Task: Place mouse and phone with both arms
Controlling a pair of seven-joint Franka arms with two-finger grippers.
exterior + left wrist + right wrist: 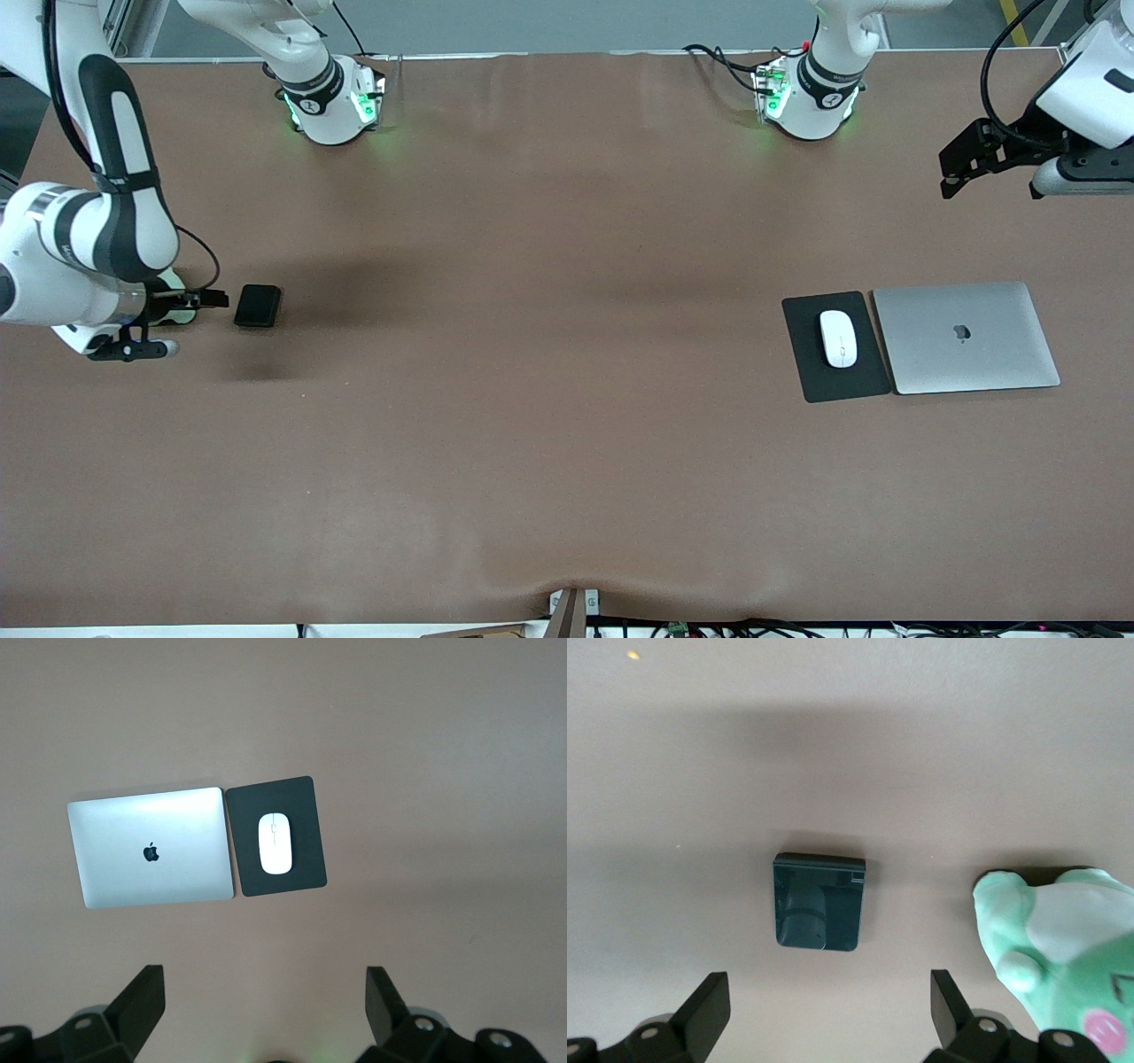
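We see the mouse [275, 843] lying on the pad [305, 806], upright along its length. The laptop [151, 858], lid closed, lies just beside the pad, edges nearly touching. Our left gripper [263, 1003] hangs above the bare table [443, 771], fingers [142, 997] spread wide, holding nothing

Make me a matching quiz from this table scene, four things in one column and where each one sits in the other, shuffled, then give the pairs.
Things:
1. mouse
2. phone
3. laptop
4. green plush toy

Places:
A. closed, flat on the table, beside the mouse pad
B. on the mouse pad
C. on the bare table beside the phone, mostly hidden under the right arm in the front view
D. on the bare table at the right arm's end, below the open right tool

Pairs: 1-B, 2-D, 3-A, 4-C
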